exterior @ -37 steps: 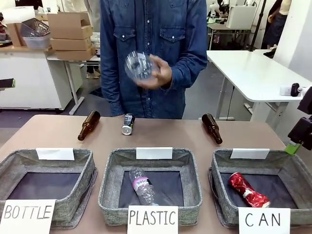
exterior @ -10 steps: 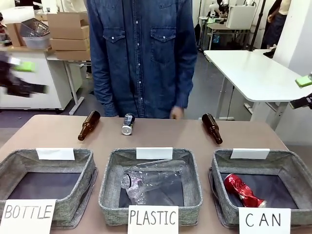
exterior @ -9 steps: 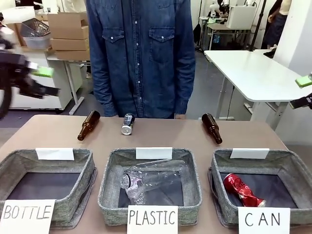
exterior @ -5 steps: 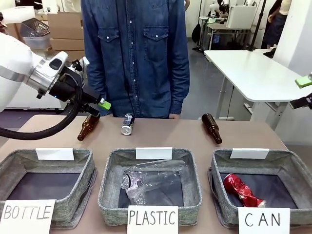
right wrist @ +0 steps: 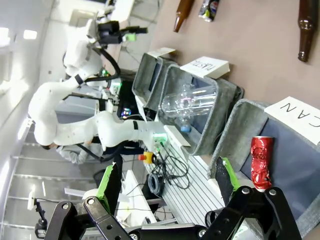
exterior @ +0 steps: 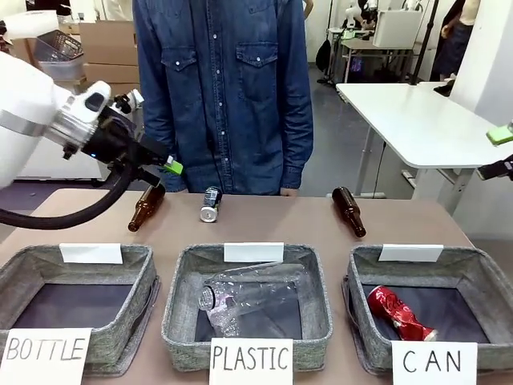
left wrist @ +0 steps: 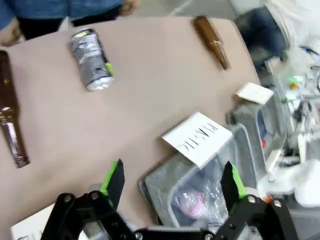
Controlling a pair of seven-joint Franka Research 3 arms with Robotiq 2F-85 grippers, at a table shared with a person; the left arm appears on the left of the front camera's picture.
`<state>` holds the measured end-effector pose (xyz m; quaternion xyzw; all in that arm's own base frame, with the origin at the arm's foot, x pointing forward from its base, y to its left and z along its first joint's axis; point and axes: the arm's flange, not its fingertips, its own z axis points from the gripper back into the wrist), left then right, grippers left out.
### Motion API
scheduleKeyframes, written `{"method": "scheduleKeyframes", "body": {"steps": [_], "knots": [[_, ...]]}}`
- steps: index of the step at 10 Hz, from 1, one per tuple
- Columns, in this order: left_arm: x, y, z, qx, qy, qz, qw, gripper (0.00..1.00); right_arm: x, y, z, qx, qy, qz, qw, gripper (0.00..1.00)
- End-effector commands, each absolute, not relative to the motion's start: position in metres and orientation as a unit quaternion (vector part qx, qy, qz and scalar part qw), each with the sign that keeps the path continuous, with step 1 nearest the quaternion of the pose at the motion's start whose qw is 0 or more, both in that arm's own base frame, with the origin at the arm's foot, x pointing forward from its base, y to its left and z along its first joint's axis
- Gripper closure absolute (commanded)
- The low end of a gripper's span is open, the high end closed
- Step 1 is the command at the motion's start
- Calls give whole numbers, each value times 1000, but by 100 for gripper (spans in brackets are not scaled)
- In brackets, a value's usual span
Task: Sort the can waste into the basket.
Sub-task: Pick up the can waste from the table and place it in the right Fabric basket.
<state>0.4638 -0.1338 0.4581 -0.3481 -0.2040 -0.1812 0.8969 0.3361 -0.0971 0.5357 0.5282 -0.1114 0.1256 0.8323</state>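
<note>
Can waste, item one: the crushed red can (exterior: 401, 314) lies inside the basket (exterior: 490, 282) signed "CAN" at the near right. Item two: the dark printed can (exterior: 211, 204) lies on its side at the far edge of the table (exterior: 272, 224), between the left brown bottle (exterior: 146, 206) and the right brown bottle (exterior: 349, 211), just in front of the person (exterior: 224, 96). Left gripper (left wrist: 172, 170): fingers spread, nothing between them, raised above the far left of the table near the left brown bottle. Right gripper (right wrist: 167, 170): fingers spread, empty, positioned high beyond the table's right edge.
</note>
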Motion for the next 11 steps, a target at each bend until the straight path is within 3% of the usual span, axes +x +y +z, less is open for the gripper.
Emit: {"method": "scheduleKeyframes", "body": {"steps": [1,3,5,11], "knots": [[513,-187,441,-236,-181,-70,952,0,334,-98,533,527,-117,139,831,0],[570,-225,421,-151,-167,-19,974,0,334,-98,533,527,-117,139,831,0],[599,-246,399,-134,-122,-24,983,0,334,-98,533,527,-117,139,831,0],[626,-274,353,-132,-73,-22,988,0,334,-98,533,527,-117,139,831,0]]}}
